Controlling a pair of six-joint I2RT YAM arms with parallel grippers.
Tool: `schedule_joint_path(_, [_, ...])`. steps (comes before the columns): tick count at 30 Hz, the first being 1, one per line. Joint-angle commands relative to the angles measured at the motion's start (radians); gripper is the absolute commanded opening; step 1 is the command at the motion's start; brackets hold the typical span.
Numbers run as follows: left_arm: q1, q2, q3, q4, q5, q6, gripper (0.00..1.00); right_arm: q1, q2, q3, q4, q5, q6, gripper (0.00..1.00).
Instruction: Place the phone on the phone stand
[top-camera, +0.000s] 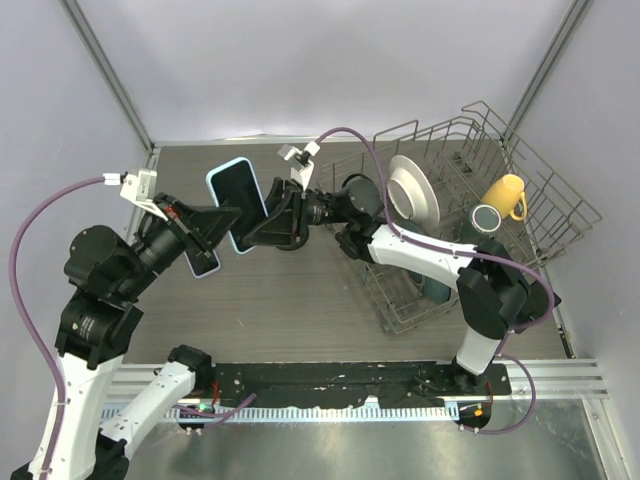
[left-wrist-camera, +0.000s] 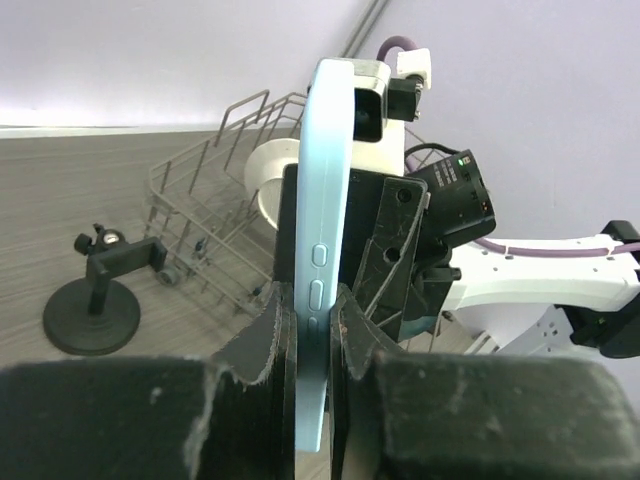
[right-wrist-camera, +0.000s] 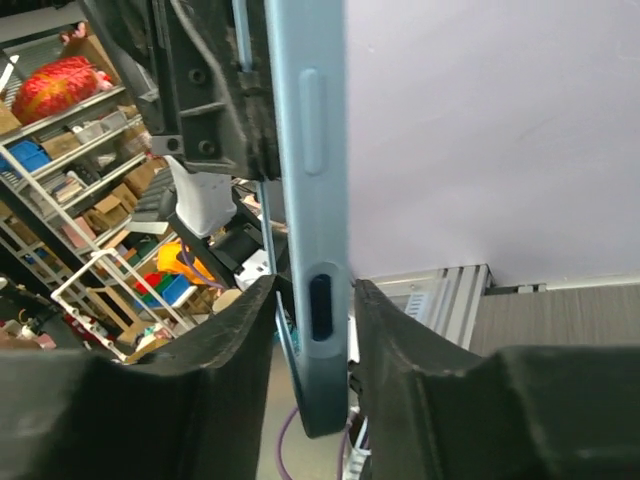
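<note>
Top external view, from the left: the left gripper (top-camera: 232, 222) reaches in from 9 o'clock and is clenched on the phone (top-camera: 238, 195). The phone is held off the table on edge, dark screen facing the camera, pale blue rim showing all round. It sits at about 11 o'clock from the table's middle. What looks like a second phone (top-camera: 204, 264) pokes out from under the left gripper at its 7 o'clock, lying flat on the table (top-camera: 300, 300).

Just right of the held phone, the right gripper (top-camera: 268, 218) comes in from 3 o'clock and meets the phone's other side. In the right wrist view its fingers (right-wrist-camera: 240, 330) straddle the case edge, very close on both sides. Whether they press on it or stand a hair off, I cannot tell.

Farther right, from 1 to 4 o'clock, stands a wire dish rack (top-camera: 560, 215). It holds a white plate (top-camera: 412, 190) on edge, a dark cup (top-camera: 486, 217) and a yellow mug (top-camera: 505, 195) at the far right.

Left wrist view: the phone stand (left-wrist-camera: 92, 312) is upright on the table at 8 o'clock from the gripped phone and well apart from it. Its round black base lies flat and its clamp head is empty.
</note>
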Motion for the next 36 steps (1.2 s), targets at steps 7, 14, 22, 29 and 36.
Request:
schedule_joint_path(7, [-0.003,0.087,0.074,0.028,0.098,-0.074,0.21,0.003,-0.080,-0.025,0.054,0.013,-0.061,0.00])
schedule_joint_path(14, [-0.003,0.131,0.183,-0.037,0.141,-0.026,0.63,0.001,-0.152,-0.020,-0.258,-0.020,-0.313,0.00])
schedule_joint_path(22, [-0.003,0.206,0.300,-0.071,0.304,0.040,0.28,0.001,-0.180,-0.007,-0.362,-0.092,-0.374,0.00])
schedule_joint_path(29, [-0.003,0.254,0.358,-0.074,0.341,0.063,0.52,0.000,-0.190,-0.001,-0.426,-0.129,-0.428,0.00])
schedule_joint_path(36, [-0.001,0.278,0.347,-0.042,0.404,0.049,0.22,0.000,-0.195,-0.007,-0.422,-0.128,-0.428,0.00])
